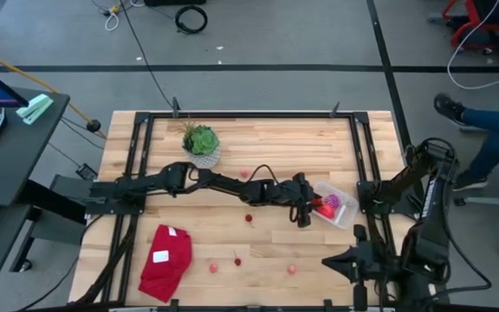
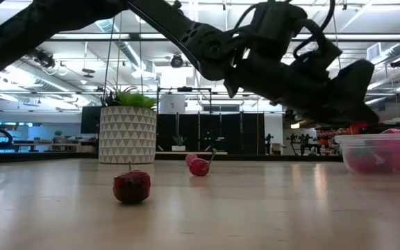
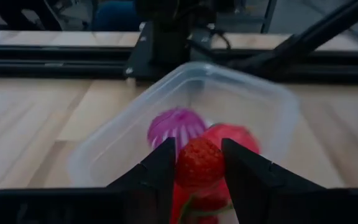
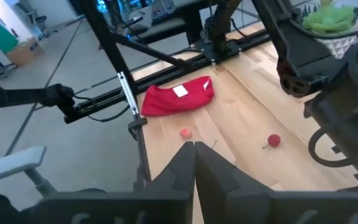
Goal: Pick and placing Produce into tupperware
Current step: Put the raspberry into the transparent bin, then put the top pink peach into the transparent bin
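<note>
The left gripper [image 3: 199,163] hangs over the tupperware [image 1: 334,204] at the desk's three o'clock edge, fingers barely parted around a red strawberry [image 3: 199,163], evidently to drop it beside the striped ball [image 3: 176,126].

Clear tupperware [image 1: 343,211] at table's right holding purple-striped ball [image 3: 176,126] and red strawberry [image 3: 199,163], red berries [image 2: 132,187] scattered on wood

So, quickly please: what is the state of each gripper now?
Left gripper: over the tupperware, a strawberry between its fingers; grip cannot be told.
Right gripper: shut, empty.
</note>
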Action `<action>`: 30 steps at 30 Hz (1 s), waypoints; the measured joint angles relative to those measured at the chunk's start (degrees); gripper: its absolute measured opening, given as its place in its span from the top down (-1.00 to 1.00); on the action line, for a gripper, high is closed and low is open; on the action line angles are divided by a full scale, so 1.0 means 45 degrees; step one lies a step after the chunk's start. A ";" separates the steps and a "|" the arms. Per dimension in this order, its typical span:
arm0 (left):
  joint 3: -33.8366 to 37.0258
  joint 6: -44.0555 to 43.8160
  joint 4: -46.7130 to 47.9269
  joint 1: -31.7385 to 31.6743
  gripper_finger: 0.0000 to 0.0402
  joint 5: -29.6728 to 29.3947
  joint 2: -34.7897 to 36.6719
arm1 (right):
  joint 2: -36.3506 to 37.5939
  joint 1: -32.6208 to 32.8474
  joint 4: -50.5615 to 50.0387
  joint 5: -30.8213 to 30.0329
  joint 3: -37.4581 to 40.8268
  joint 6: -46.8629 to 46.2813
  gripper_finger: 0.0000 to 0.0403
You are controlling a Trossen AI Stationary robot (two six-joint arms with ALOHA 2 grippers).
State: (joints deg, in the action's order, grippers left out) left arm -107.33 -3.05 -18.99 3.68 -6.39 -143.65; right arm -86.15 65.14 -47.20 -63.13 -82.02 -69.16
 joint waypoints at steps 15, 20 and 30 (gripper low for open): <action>0.0004 0.0510 0.1009 -0.0203 0.16 -0.0029 0.0082 | 0.0000 -0.0227 0.0015 0.0358 0.0000 0.0062 0.91; -0.0005 0.1220 0.1330 -0.0285 0.17 -0.0034 0.0804 | -0.0005 -0.0227 0.0009 0.0358 0.0000 0.0077 0.91; -0.0005 0.2613 0.6867 -0.0431 0.26 0.0754 0.2734 | -0.0010 -0.0227 0.0037 0.0382 0.0000 -0.0446 0.91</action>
State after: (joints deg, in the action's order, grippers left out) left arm -107.35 8.70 11.91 1.74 -3.00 -131.35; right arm -86.19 64.12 -47.03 -61.41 -82.02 -71.17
